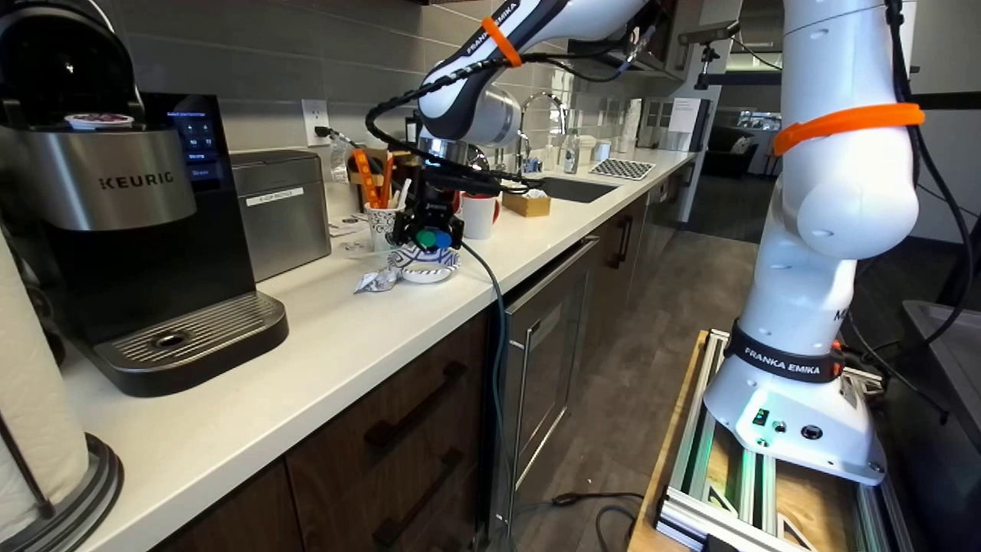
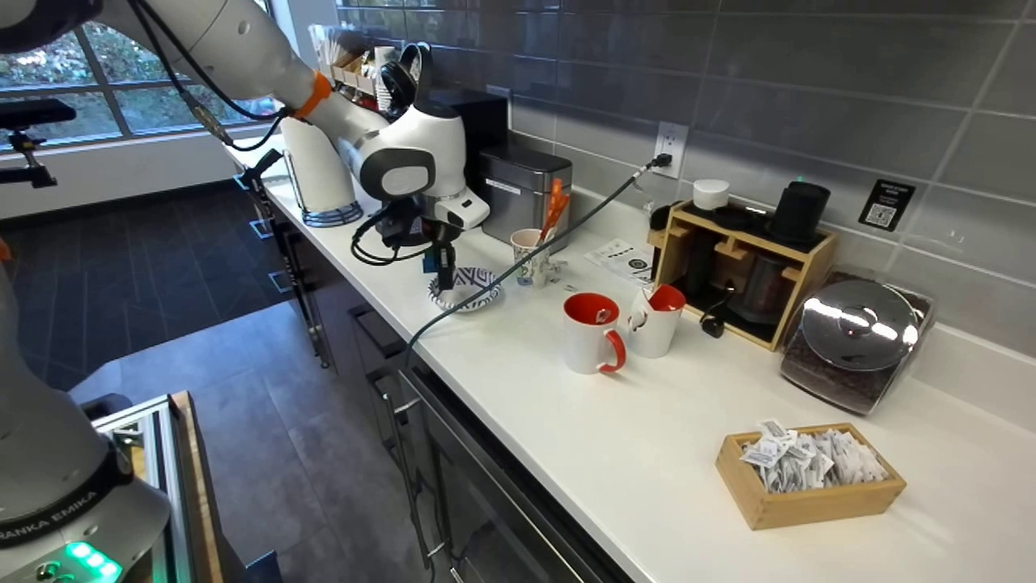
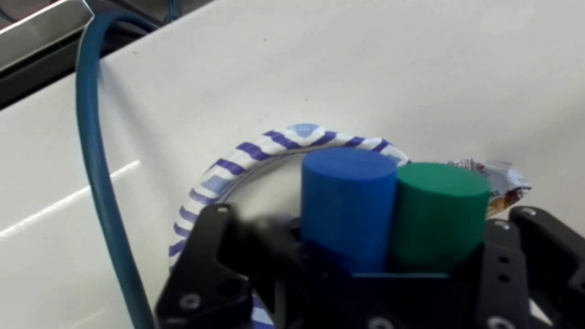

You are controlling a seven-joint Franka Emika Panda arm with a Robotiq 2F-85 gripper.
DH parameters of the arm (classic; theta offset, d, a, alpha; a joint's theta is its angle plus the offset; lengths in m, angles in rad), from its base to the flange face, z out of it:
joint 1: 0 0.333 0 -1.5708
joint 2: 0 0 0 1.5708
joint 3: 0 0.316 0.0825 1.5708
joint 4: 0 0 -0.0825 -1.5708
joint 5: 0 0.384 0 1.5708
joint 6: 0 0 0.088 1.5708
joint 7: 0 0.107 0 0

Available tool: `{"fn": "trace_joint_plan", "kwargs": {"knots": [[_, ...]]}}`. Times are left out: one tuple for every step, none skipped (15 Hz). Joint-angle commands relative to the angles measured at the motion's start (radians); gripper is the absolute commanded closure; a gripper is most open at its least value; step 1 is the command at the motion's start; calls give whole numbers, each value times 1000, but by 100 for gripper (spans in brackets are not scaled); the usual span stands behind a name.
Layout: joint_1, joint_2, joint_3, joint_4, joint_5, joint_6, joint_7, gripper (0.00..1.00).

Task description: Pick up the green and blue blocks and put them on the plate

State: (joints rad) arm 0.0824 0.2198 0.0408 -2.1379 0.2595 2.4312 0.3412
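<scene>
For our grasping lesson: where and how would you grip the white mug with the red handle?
Probably grip the red-lined white mug by its wall from above, jaws straddling the rim: it stands upright, mouth up. In an exterior view, choose its left side: the curved red handle and a second red-lined white mug are on the right.

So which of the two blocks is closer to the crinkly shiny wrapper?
The green block. In the wrist view, it sits right beside the blue block, on the side toward the shiny wrapper; the blue one is farther away.
</scene>
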Motion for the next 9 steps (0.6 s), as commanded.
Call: {"fn": "trace_joint_plan", "kwargs": {"knots": [[8,-21,-20,-29,-47,17,75,97],[12,-14,-28,-21,-71,15,108,97],[16,-7,-35,-14,-96,7,135,97],[20,1,-41,-5,-121,2,163,97],[24,7,-46,1,-148,2,192,97],[28,14,-49,8,-171,2,215,97],[31,23,-49,20,-185,-2,228,97],[35,31,-48,29,-197,-6,239,97],[39,39,-46,40,-206,-6,248,97]]}}
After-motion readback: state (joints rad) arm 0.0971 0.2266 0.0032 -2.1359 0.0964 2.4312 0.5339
